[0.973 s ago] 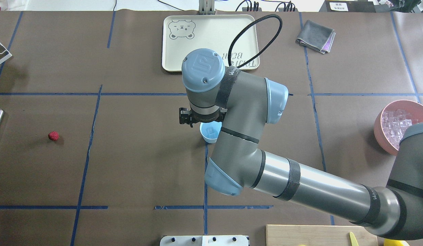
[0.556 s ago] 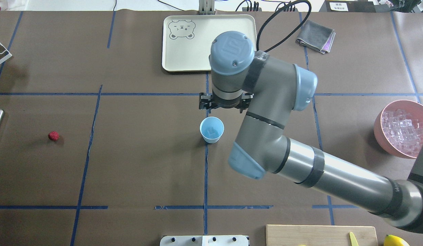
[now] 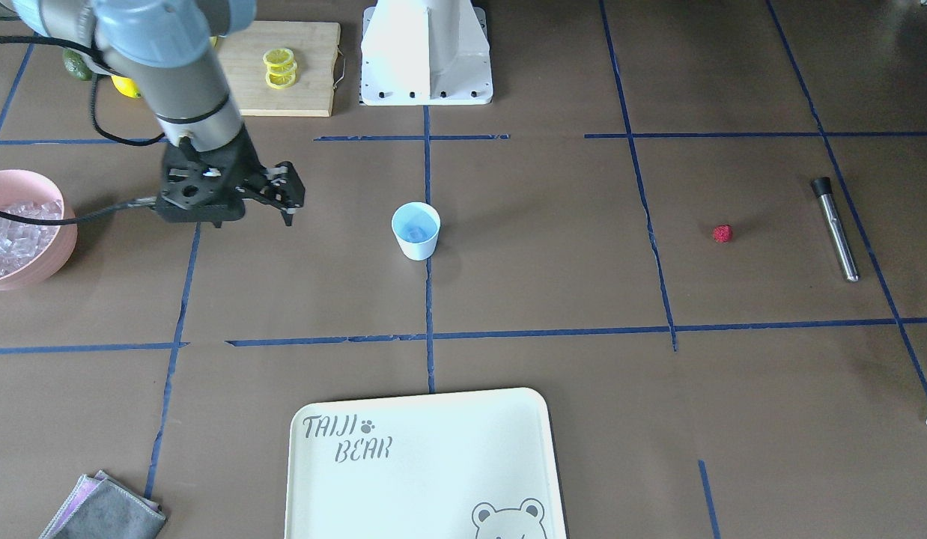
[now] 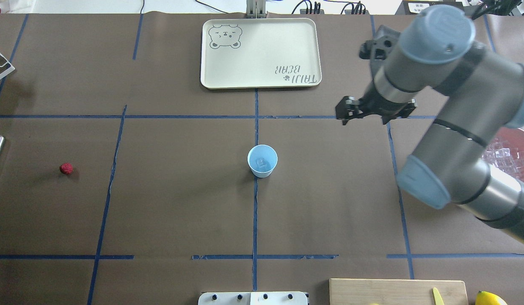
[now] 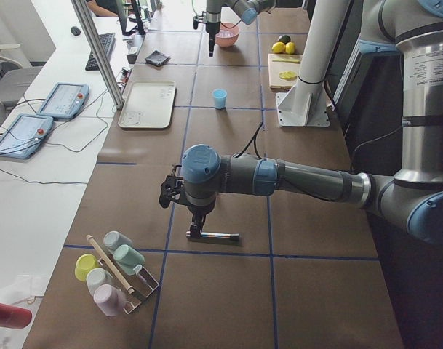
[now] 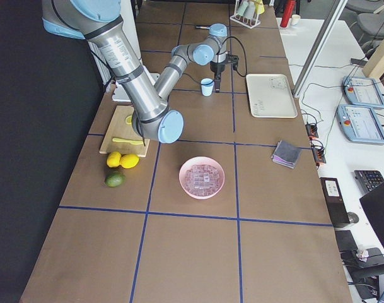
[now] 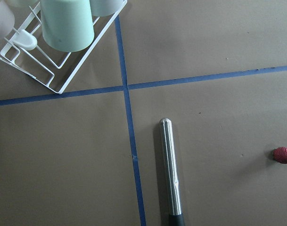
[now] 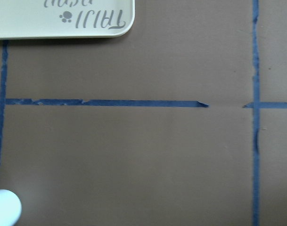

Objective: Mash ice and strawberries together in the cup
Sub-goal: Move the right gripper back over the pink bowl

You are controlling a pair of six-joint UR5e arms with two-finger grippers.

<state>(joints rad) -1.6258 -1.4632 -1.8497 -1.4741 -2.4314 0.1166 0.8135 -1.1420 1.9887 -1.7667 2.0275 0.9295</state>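
The pale-blue cup (image 4: 262, 161) stands upright at the table's middle, also in the front view (image 3: 415, 230), with one clear ice cube (image 4: 261, 162) in it. More ice fills the pink bowl (image 3: 14, 232) at the table's right end. The red strawberry (image 4: 66, 168) lies alone on the table's left, also in the left wrist view (image 7: 282, 155). My right gripper (image 3: 287, 196) hangs open and empty between cup and bowl, above the table. My left gripper (image 5: 196, 224) hovers over a metal muddler (image 7: 170, 174); I cannot tell whether it is open or shut.
A cream bear tray (image 4: 260, 53) lies beyond the cup. A grey cloth (image 3: 104, 513) lies at the far right corner. A cutting board with lemon slices (image 3: 284, 67) sits near the robot base. A white rack of cups (image 7: 53, 42) stands beyond the muddler.
My right arm has swung from over the cup to the right, toward the pink bowl. The cup now shows fully with an ice cube inside.
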